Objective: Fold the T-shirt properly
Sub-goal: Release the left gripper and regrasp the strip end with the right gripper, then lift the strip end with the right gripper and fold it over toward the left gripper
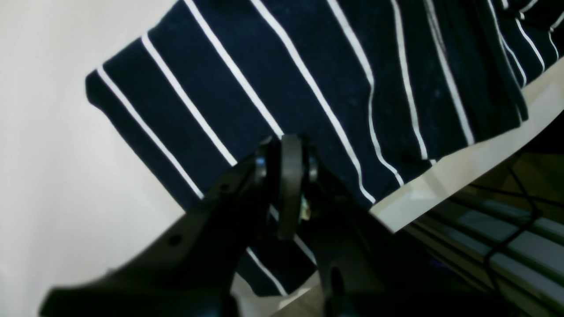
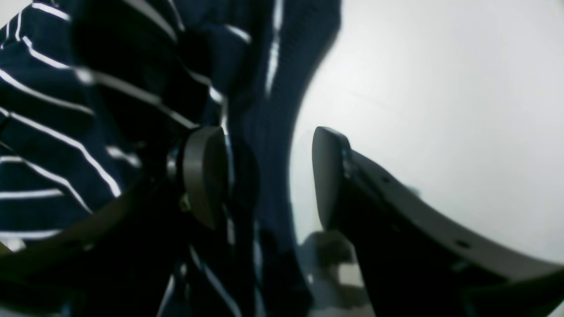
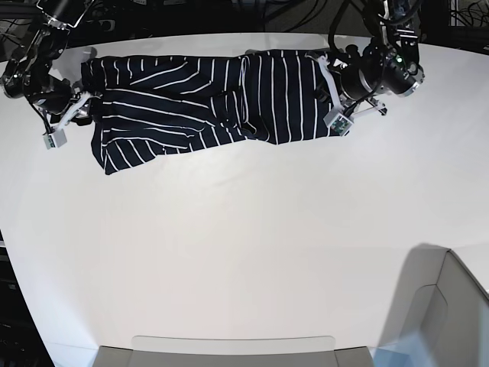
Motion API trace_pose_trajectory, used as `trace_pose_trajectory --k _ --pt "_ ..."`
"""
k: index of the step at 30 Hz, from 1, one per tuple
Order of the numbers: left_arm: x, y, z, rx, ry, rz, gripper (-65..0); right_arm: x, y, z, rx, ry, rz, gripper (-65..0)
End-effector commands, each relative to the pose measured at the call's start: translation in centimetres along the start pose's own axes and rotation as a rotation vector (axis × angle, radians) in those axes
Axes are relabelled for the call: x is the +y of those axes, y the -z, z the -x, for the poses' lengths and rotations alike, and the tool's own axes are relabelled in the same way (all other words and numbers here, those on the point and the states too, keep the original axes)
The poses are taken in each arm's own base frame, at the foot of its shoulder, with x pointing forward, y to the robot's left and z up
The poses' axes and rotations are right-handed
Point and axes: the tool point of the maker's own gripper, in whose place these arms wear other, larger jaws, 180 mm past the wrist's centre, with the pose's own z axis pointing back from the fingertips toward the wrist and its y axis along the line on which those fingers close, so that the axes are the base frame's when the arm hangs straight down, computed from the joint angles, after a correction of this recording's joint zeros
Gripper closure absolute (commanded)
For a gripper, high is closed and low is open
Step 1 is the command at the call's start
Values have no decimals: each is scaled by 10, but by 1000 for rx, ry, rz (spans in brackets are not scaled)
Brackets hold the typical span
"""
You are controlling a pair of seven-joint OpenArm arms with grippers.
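Note:
The T-shirt, dark navy with thin white stripes, lies spread lengthwise along the far edge of the white table. My left gripper is at its right end. In the left wrist view the gripper is shut, with the striped cloth at and under the fingertips near the table's edge. My right gripper is at the shirt's left end. In the right wrist view the gripper is open, with a fold of the cloth hanging between the two pads.
The table's far edge runs right beside the left gripper, with cables and a frame below it. A grey box stands at the front right, and a pale tray edge lies along the front.

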Motion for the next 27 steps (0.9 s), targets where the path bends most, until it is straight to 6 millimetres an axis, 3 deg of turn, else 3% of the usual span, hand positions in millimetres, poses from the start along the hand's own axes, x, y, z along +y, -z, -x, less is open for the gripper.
trace_pose_trajectory --k 1,9,13,15,20,27 --pt "0 -3 -7 -27 10 -2 -32 4 8 28 129 -11 6 -329" --pt "0 -3 -7 -27 10 -2 -32 54 42 31 163 -47 -110 -329" --pt "0 -3 -7 -27 10 -2 -32 69 60 32 211 -80 -157 -312" --pt "0 -3 -7 -27 10 -2 -32 72 66 31 223 -78 -169 -259" --pt "3 -4 -6 -27 4 -9 -31 74 74 19 248 -134 -140 0" --pt "4 -4 -6 -27 4 -11 -31 46 70 -20 228 -174 -8 0"
